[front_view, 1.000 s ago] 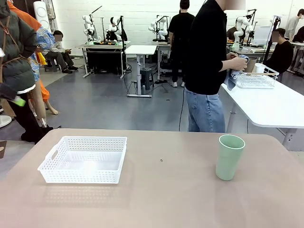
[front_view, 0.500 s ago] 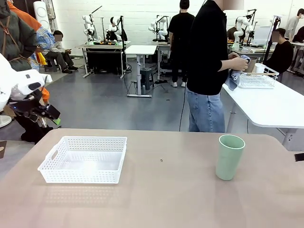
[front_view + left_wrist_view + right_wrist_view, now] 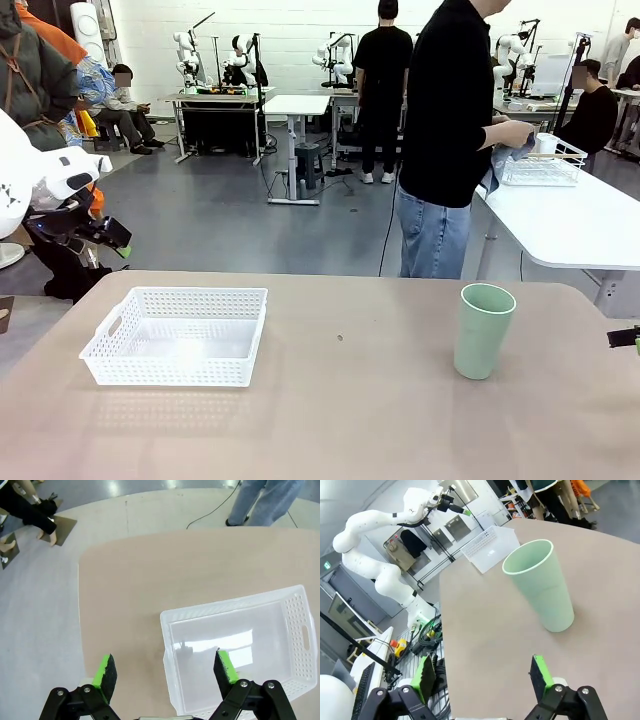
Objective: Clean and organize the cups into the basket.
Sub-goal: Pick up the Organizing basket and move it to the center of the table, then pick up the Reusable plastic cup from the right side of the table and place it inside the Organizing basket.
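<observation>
Cup [image 3: 484, 330] is standing upright right of centre, basket [image 3: 180, 293] sitting empty at left. Both arms are swinging in from the edges, left gripper [image 3: 165, 667] and right gripper [image 3: 483, 674] spread wide (nothing held); I'm judging the pick is starting.

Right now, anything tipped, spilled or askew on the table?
Nothing stands out. The mint green cup stands upright on the right side of the table, with no spill around it. The white basket sits flat on the left. The left tool and right tool are open, touching nothing.
</observation>
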Controlling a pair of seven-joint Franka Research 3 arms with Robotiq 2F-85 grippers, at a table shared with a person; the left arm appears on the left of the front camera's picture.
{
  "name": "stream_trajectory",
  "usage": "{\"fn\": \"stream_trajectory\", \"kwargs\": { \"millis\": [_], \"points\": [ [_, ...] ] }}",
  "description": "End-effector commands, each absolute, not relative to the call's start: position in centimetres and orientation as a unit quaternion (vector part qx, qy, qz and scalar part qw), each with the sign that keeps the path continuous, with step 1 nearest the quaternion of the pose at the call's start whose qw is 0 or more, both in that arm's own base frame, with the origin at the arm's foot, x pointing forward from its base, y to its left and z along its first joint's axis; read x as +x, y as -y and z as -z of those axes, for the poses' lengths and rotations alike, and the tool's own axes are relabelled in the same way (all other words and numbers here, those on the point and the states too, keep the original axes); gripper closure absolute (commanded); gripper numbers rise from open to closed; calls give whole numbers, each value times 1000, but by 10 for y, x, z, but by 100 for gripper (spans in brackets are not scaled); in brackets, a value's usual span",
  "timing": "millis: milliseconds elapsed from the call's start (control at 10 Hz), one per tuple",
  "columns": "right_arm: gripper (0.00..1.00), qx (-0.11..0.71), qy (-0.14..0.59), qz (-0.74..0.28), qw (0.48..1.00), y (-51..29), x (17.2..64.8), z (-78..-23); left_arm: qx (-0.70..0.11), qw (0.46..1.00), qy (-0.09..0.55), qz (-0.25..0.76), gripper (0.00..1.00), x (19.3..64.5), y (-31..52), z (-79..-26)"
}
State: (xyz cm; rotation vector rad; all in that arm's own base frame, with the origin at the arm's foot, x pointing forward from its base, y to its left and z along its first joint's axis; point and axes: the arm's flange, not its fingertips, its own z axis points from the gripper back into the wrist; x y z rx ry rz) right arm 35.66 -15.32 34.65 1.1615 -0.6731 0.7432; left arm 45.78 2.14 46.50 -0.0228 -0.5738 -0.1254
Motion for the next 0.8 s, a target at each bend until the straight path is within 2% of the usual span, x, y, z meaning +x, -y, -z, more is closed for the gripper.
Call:
{"fn": "stream_trajectory", "kwargs": {
  "millis": [0,400,700],
  "points": [
    [0,521,309,-344,717,153,357,-348,-8,959,275,64,0,457,-20,-462],
    [0,522,312,-338,719,152,358,-346,-10,960,273,62,0,457,-20,-462],
    [0,516,311,-411,684,136,382,-331,-7,985,160,68,0,463,-13,-455]
  ]
}}
